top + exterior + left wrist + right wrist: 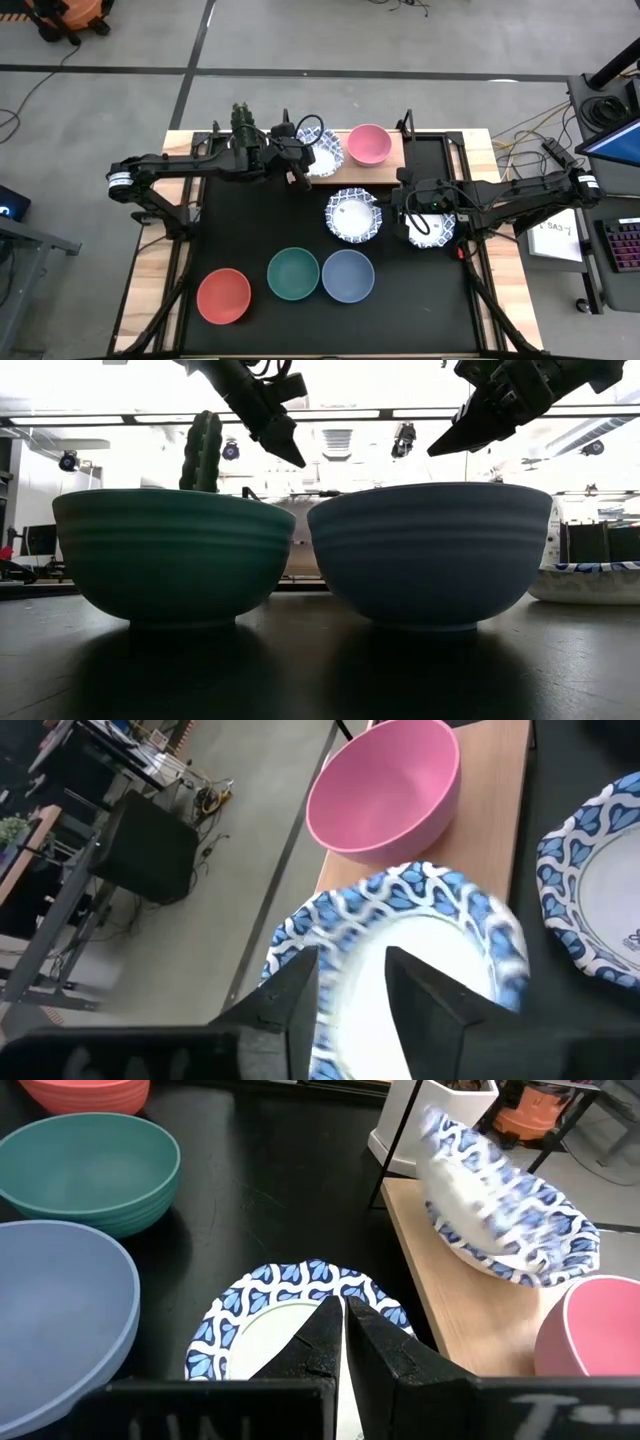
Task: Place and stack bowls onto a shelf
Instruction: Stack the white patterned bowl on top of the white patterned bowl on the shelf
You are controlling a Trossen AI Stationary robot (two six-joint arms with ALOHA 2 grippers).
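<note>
The shelf [392,168], a light wooden board at the mat's far edge, carries a pink bowl [368,145] and a white bowl with a blue patterned rim [322,152]. In the right wrist view that patterned bowl [470,1170] is blurred and tilted, seemingly on a second patterned bowl [540,1245]. My left gripper [355,1010] stands open at its near rim. My right gripper [340,1330] is shut, hovering above another patterned bowl [280,1305] on the mat. One more patterned bowl [352,215] and the red [223,296], green [293,274] and blue [348,275] bowls rest on the mat. My left gripper comes slanting down from the table's left side, and the patterned bowl's near rim [330,945] shows in the gap between its open fingers. I cannot tell whether either finger touches the rim.
A cactus in a white pot [243,120] stands at the shelf's left end, close behind my left arm. Thin black posts [407,120] rise at the shelf's corners. The black mat [250,230] holds two patterned bowls between the shelf and the near row of bowls.
</note>
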